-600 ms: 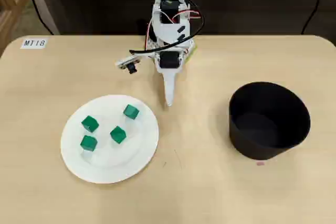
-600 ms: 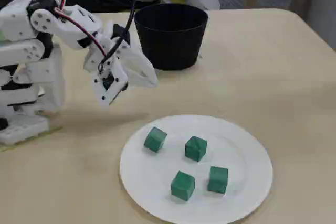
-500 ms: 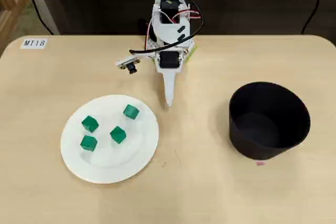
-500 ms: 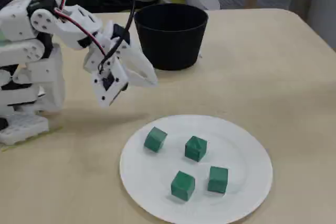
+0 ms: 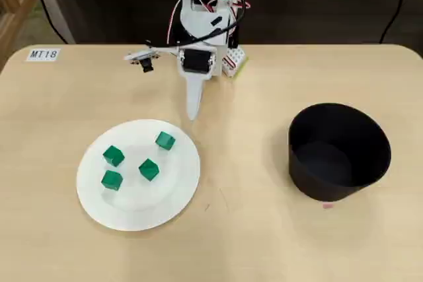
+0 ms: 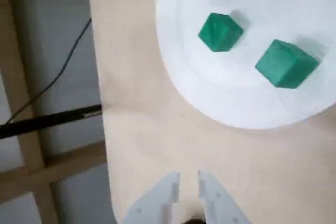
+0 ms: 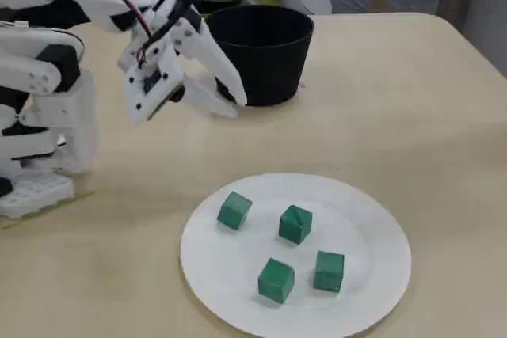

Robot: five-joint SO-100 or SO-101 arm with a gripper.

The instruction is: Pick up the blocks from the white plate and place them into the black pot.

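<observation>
Several small green blocks (image 5: 149, 170) (image 7: 295, 224) lie apart on the white plate (image 5: 132, 211) (image 7: 372, 227). In the wrist view two of them (image 6: 220, 31) show in full on the plate (image 6: 236, 98). The black pot (image 5: 338, 188) (image 7: 260, 69) stands upright to the right in the overhead view. My white gripper (image 5: 192, 115) (image 7: 234, 107) (image 6: 187, 179) hangs in the air just beyond the plate's far rim, pointing toward it. Its jaws stand a narrow gap apart with nothing between them, and it touches no block.
The arm's base (image 7: 36, 187) stands at the table's back edge in the overhead view. A white label (image 5: 43, 54) lies at the back left corner. A small pink mark (image 5: 327, 205) sits on the table in front of the pot.
The arm has risen and swung left in the overhead view, so the gripper tip now sits nearer the plate's far rim. The jaws show a slightly wider gap.
</observation>
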